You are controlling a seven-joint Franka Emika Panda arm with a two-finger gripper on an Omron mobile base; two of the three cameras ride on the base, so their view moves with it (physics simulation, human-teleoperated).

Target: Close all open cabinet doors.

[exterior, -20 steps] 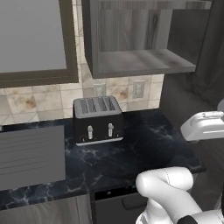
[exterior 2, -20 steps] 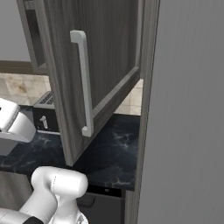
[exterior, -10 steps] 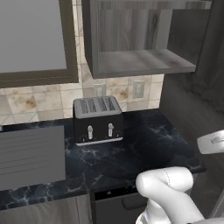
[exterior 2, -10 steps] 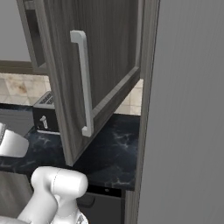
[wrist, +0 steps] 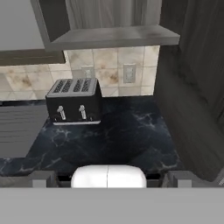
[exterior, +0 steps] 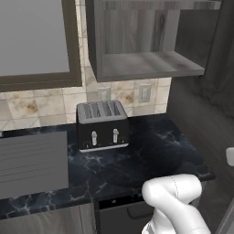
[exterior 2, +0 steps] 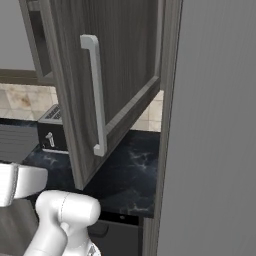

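Cabinet door (exterior 2: 107,85) above the toaster (exterior: 102,125) stands swung open, its silver bar handle (exterior 2: 95,95) facing outward; the bare cabinet shelf (exterior: 146,64) shows behind it. Toaster rests on the dark marble counter (exterior: 155,146), below two wall outlets (exterior: 144,93). Jaws sit low in the hand view; whether spread or pressed together cannot be told.

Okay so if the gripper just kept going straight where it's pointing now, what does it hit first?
Probably the dark marble countertop, in the bare stretch right of the toaster. The hand view looks forward and down onto it, with nothing in between, though depth is hard to judge.
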